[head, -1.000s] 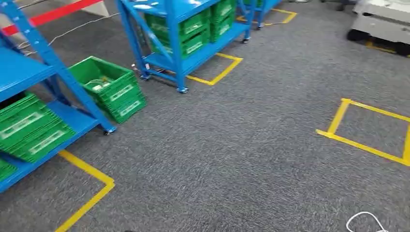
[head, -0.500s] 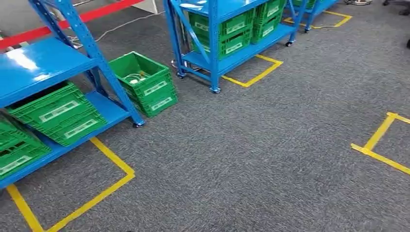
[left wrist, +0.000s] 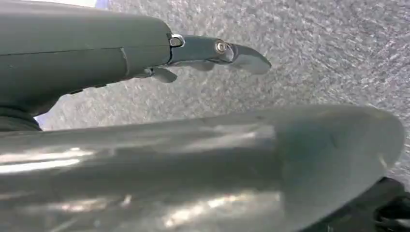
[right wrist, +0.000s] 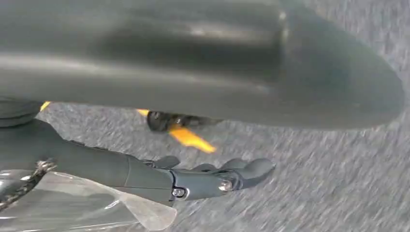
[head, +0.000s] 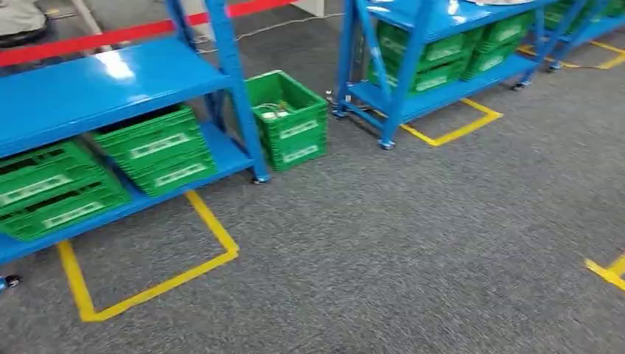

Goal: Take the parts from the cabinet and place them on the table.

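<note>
Both hands hang empty over the carpet, the left hand [left wrist: 212, 53] and right hand [right wrist: 212, 179] with fingers loosely extended. Parts appear to lie in the green crate [head: 289, 118] beside the blue cabinet [head: 110, 81]; nothing has yet been collected.

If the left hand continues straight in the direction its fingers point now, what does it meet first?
Probably the grey carpet. In the left wrist view, the left hand holds nothing and only carpet lies past its fingers; depth is unclear.

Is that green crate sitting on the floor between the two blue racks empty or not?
Not empty: the green crate has pale items lying in its open top; what they are is too blurred to tell.
</note>
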You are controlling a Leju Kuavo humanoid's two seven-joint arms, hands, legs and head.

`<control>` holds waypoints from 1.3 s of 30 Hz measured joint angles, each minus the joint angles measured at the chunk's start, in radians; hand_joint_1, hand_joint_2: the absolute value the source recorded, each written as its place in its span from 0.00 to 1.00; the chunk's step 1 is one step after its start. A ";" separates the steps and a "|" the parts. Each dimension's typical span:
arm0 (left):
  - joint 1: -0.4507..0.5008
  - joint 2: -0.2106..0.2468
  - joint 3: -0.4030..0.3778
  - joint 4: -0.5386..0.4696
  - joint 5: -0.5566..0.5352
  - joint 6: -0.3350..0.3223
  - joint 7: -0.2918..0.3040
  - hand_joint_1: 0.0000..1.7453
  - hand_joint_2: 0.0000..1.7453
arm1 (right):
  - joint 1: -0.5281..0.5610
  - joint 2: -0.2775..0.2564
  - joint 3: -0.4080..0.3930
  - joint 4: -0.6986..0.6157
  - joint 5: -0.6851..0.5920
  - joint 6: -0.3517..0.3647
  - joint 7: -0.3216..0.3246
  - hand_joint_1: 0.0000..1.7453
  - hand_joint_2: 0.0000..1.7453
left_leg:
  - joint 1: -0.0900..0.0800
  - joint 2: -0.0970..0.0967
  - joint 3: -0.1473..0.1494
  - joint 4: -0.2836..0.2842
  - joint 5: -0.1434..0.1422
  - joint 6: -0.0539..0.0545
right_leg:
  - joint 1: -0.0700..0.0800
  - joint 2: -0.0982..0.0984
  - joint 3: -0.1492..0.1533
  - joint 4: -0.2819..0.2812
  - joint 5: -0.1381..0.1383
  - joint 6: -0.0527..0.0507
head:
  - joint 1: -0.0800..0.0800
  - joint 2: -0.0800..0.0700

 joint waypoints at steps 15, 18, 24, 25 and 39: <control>-0.004 0.000 0.000 0.000 -0.006 0.001 -0.001 0.00 0.00 | 0.007 0.000 -0.015 0.000 0.001 0.008 0.009 0.00 0.00 | 0.001 -0.046 -0.051 0.111 -0.068 -0.051 | -0.014 0.053 0.029 -0.109 0.096 -0.034 | -0.012 0.000; -0.005 0.000 0.000 0.000 -0.006 0.000 -0.001 0.00 0.00 | 0.010 0.000 -0.019 0.000 0.001 0.009 0.010 0.00 0.00 | 0.007 -0.021 -0.160 0.329 -0.150 -0.059 | -0.009 0.001 0.034 -0.109 0.088 -0.041 | -0.010 0.000; -0.004 0.001 0.000 0.000 -0.006 0.001 -0.001 0.00 0.00 | 0.006 0.002 -0.020 0.000 0.002 0.013 0.010 0.00 0.00 | -0.016 0.074 -0.019 0.041 -0.004 -0.018 | 0.006 -0.069 0.059 -0.108 0.061 -0.028 | -0.009 0.000; -0.006 0.000 0.000 0.000 -0.006 0.000 -0.001 0.00 0.00 | 0.005 0.001 -0.020 0.000 0.002 0.013 0.011 0.00 0.00 | -0.015 0.066 -0.017 0.034 -0.007 -0.017 | 0.006 -0.077 0.057 -0.109 0.059 -0.023 | -0.012 0.000; -0.004 -0.002 0.000 0.000 -0.006 0.002 -0.002 0.00 0.00 | 0.004 0.000 -0.024 0.000 0.003 0.014 0.016 0.00 0.00 | 0.003 -0.105 -0.004 0.027 -0.014 -0.026 | -0.017 0.108 -0.002 -0.078 0.093 0.017 | 0.005 0.000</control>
